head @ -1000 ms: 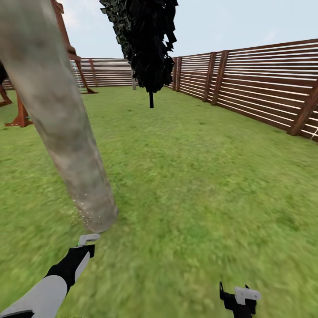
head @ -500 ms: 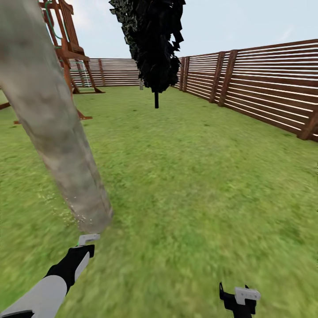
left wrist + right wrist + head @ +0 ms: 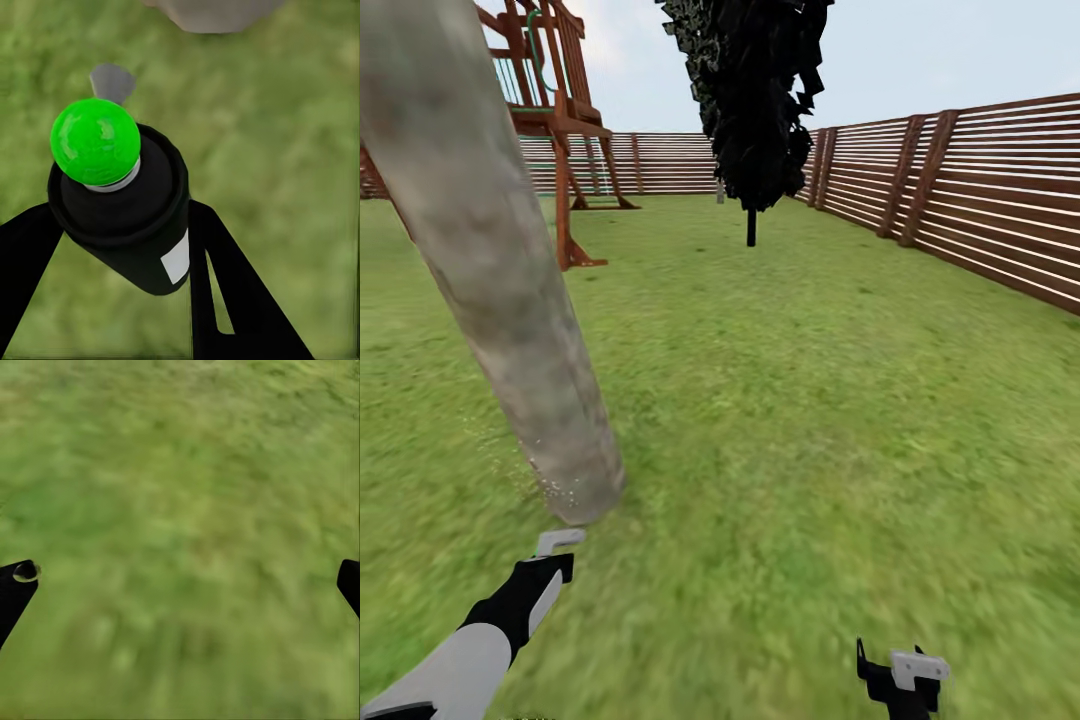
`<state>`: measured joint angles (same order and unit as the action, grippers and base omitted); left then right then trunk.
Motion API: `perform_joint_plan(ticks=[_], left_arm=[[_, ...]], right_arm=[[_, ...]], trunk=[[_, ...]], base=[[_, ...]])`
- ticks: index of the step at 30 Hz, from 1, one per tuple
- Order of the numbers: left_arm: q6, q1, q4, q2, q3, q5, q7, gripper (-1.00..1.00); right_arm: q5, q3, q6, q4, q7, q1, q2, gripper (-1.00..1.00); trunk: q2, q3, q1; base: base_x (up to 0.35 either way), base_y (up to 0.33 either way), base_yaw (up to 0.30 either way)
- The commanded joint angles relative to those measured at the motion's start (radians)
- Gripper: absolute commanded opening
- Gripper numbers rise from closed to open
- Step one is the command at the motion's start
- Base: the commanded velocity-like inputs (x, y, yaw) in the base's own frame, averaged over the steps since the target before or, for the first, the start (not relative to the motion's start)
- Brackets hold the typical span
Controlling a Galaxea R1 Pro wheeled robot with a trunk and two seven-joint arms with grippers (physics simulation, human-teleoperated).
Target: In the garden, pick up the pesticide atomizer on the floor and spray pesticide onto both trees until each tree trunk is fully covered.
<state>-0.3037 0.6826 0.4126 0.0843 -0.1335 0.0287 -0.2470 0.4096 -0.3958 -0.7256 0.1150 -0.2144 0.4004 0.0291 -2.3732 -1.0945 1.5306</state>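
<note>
Our left arm point(image 3: 455, 665) wears a smooth white shell on the forearm, passing into a black wrist section with a pale grey stripe along its side. Our left gripper point(image 3: 558, 541) carries a light-grey, bracket-shaped piece. From the left wrist camera, the fingers point(image 3: 225, 300) are flat black blades, one with a long slot cut through it. Our right gripper point(image 3: 905, 675) is an angular black body topped by a light-grey plate; its black fingertips point(image 3: 15, 585) are rounded.

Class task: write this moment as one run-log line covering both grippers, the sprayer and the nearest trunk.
left gripper: shut on atomizer, green tip | right gripper: open over grass | tree trunk: whitish specks near base
</note>
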Motion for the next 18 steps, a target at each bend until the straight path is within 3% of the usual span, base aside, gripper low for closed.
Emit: perform_joint_plan(ticks=[1,6,13,18], left_arm=[[0.000,0.000,0.000,0.000,0.000,0.000,0.000,-1.00],[0.001,0.000,0.000,-0.001,0.000,-0.001,0.001,-1.00],[0.001,0.000,-0.001,-0.002,0.000,-0.001,0.001,-1.00],[0.001,0.000,-0.001,-0.002,0.000,-0.001,0.003,-1.00]], right_arm=[[0.000,0.000,0.000,0.000,0.000,0.000,0.000,1.00],[0.000,0.000,0.000,0.000,0.000,0.000,0.000,1.00],[0.000,0.000,0.000,0.000,0.000,0.000,-0.001,1.00],[0.000,0.000,0.000,0.000,0.000,0.000,-0.002,1.00]], trunk=[[0.000,0.000,0.000],[0.000,0.000,0.000],[0.000,0.000,0.000],[0.000,0.000,0.000]], base=[[0.114,-0.254,0.277],[0.114,-0.254,0.230],[0.114,-0.254,0.029],[0.122,-0.254,0.244]])
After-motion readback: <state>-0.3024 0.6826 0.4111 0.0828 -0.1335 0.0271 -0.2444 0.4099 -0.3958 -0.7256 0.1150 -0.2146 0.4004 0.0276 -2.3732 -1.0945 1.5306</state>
